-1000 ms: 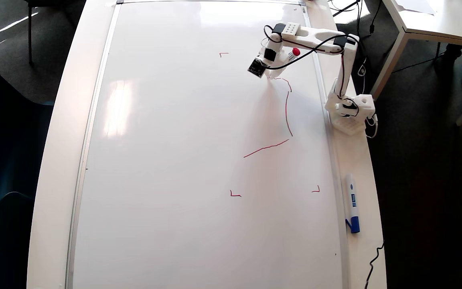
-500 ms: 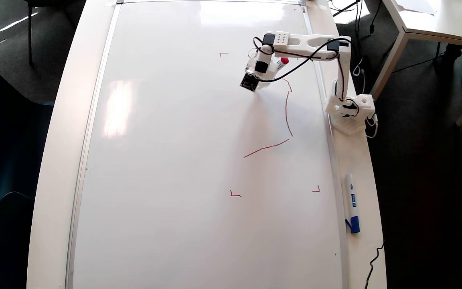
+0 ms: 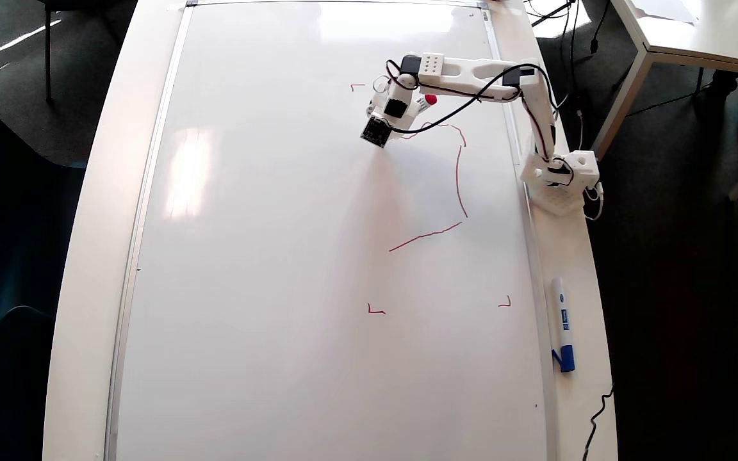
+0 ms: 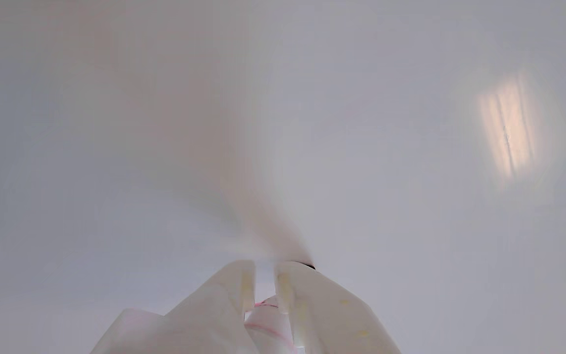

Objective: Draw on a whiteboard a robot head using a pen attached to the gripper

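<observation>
Though blank at wrist, red robot head (image 3: 457, 176) overhead.

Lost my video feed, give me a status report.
Gripper shut on pen, tip on whiteboard. Robot head only partly outlined. Blue-capped marker off board, nothing blocking.

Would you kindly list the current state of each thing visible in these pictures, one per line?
claw: closed around the pen, tips close to the whiteboard.
pen: clamped in the claw, tilted, red end up.
robot head: unfinished; only an open outline of three red strokes.
whiteboard: lying flat on the table, mostly blank, small red corner marks.
blue-capped marker: capped, lying unused on the table beside the board.
</observation>
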`<move>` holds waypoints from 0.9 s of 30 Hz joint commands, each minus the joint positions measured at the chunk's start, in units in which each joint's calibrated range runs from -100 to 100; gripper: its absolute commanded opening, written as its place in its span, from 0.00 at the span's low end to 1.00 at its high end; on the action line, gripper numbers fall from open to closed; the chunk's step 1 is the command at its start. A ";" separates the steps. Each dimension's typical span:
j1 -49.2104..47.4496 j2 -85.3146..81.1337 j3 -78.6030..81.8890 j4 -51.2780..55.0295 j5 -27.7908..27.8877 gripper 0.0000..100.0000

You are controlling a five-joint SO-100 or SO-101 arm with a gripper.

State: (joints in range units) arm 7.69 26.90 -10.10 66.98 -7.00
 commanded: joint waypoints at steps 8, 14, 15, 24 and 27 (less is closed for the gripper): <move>-6.48 -0.02 0.52 5.57 -1.74 0.01; -10.01 -0.02 0.52 6.18 -1.79 0.01; -10.60 -0.02 0.52 6.18 -1.85 0.01; -16.94 -0.02 0.52 6.18 -3.67 0.01; -19.29 -0.02 0.25 6.18 -4.79 0.01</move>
State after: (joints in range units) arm -8.90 26.81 -10.10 72.55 -10.96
